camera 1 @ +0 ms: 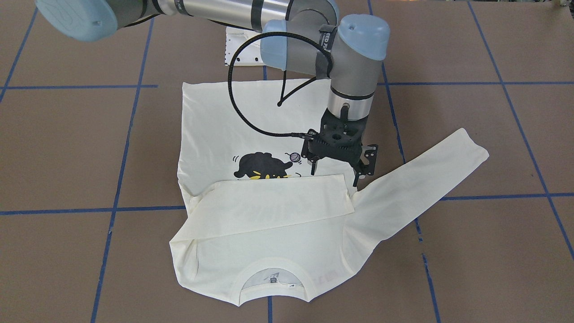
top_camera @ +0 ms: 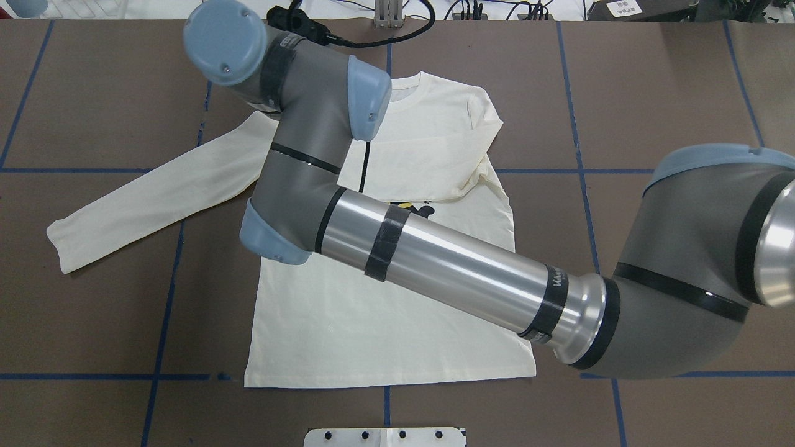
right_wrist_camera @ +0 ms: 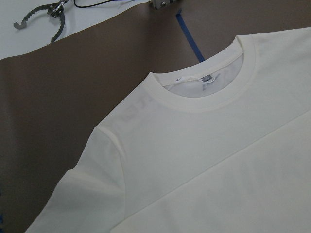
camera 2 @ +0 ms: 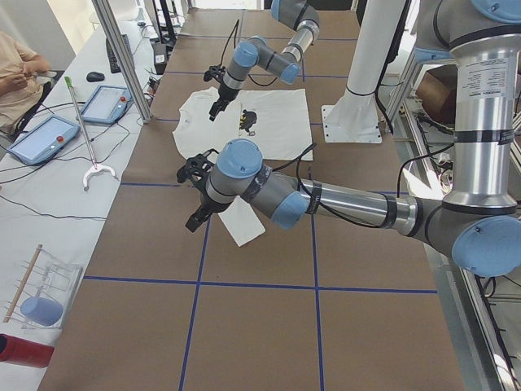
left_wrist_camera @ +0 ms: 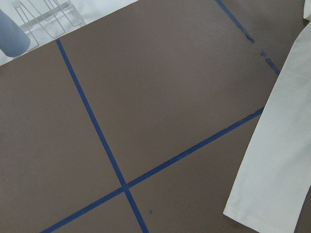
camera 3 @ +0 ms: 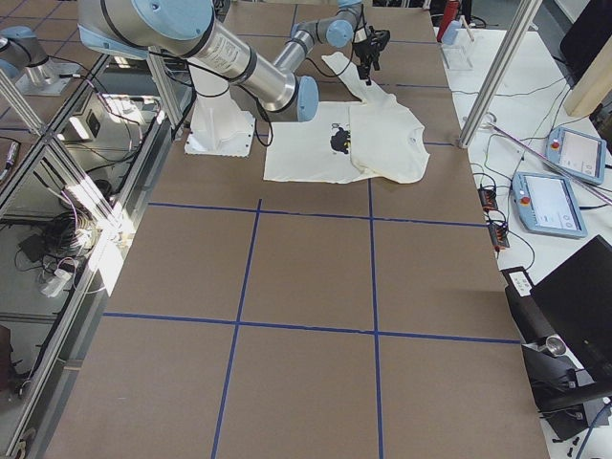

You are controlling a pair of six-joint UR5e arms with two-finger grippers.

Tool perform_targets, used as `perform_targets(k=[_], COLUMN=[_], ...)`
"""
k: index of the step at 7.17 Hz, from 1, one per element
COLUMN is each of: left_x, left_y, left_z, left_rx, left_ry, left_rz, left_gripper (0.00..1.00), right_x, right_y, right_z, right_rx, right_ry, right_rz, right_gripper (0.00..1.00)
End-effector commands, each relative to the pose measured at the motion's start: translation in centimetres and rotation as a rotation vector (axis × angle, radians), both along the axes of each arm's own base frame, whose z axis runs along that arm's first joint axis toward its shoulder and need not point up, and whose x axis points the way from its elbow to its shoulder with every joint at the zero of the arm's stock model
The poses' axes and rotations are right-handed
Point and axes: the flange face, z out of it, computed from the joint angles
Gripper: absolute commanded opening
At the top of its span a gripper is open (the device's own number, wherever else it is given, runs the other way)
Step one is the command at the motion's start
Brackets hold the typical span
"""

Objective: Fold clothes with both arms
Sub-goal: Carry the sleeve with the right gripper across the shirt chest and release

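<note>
The cream shirt lies flat on the table, print side up, with its collar away from the robot. One sleeve is folded across the chest and covers part of the black cat print. The other sleeve stretches out to the robot's left. My right arm reaches across the shirt. Its gripper is open, well above the folded sleeve's cuff, holding nothing. My left gripper hangs over the table near the outstretched sleeve's cuff. It is open.
The white base pedestal stands at the robot's edge of the table. Blue tape lines grid the brown surface. Beyond the far edge a side bench holds tablets, a white grabber tool and a wire rack. A person sits there.
</note>
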Motion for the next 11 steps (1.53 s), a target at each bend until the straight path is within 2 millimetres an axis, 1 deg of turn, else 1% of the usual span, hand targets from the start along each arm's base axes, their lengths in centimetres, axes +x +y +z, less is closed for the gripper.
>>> perform_targets(k=[1, 2, 3, 4, 5, 6, 7, 8, 9, 10, 11], left_x=[6.2, 12.4, 13.6, 13.9, 15.2, 17.6, 19.9, 21.3, 23.5, 26.4, 28.1], left_y=[0.4, 0.7, 1.2, 2.8, 3.7, 4.7, 6.5, 9.9, 12.0, 13.0, 13.8], left_z=[-3.0, -1.7, -1.4, 0.5, 2.0, 3.3, 4.7, 7.1, 8.5, 9.4, 10.5], left_rx=[0.172, 0.145, 0.128, 0.103, 0.098, 0.071, 0.060, 0.070, 0.057, 0.024, -0.005], left_ry=[0.061, 0.064, 0.075, 0.066, 0.010, -0.034, -0.054, -0.080, -0.107, -0.136, -0.146], left_rz=[0.094, 0.214, 0.237, 0.251, 0.231, 0.225, 0.235, 0.252, 0.262, 0.241, 0.248], left_gripper=[1.00, 1.00, 1.00, 1.00, 1.00, 1.00, 1.00, 1.00, 1.00, 1.00, 1.00], right_x=[9.9, 15.9, 23.3, 30.0, 35.2, 39.5, 43.3, 47.1, 50.5, 54.1, 55.5], right_y=[-2.4, -2.8, -2.8, -2.0, 0.2, 2.5, 4.9, 7.5, 10.2, 12.3, 12.7], right_z=[8.3, 13.4, 18.8, 23.6, 28.1, 31.9, 35.3, 39.8, 44.7, 46.9, 47.0], right_rx=[0.026, 0.069, 0.113, 0.162, 0.214, 0.230, 0.236, 0.269, 0.297, 0.306, 0.298], right_ry=[0.036, 0.042, 0.044, 0.048, 0.074, 0.073, 0.076, 0.084, 0.042, 0.005, -0.019], right_rz=[-0.147, -0.210, -0.298, -0.388, -0.454, -0.507, -0.543, -0.558, -0.562, -0.539, -0.521], right_gripper=[1.00, 1.00, 1.00, 1.00, 1.00, 1.00, 1.00, 1.00, 1.00, 1.00, 1.00])
